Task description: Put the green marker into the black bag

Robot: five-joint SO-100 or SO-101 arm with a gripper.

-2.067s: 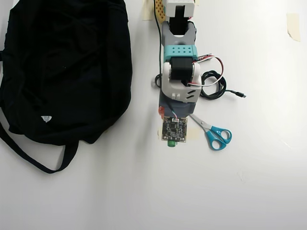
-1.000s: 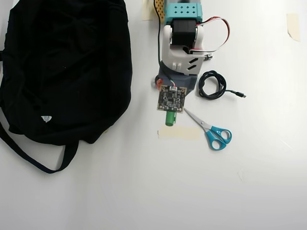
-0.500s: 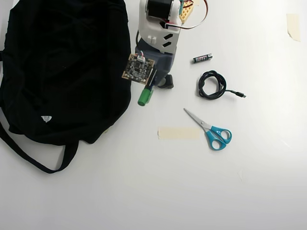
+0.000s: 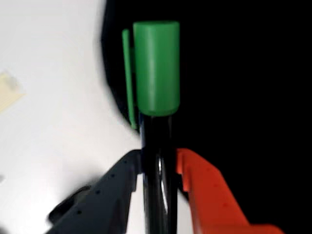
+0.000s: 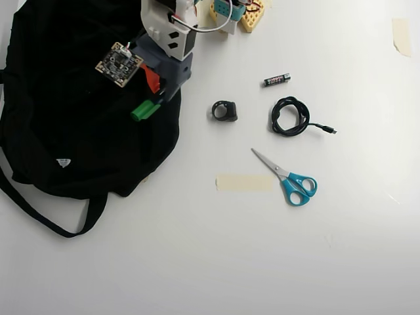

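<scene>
One small white patch (image 5: 63, 162) was the only mark on the black bag (image 5: 79, 79), too tiny to read. My pincer (image 4: 159, 165) squeezed the green marker (image 4: 156, 68) tight around its dark body. The green cap hung over the bag, just inside its right edge. The white table (image 5: 275, 249) to the right had lots of room.

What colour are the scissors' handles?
Blue, or teal-blue; the scissors show best in the overhead view.
</scene>
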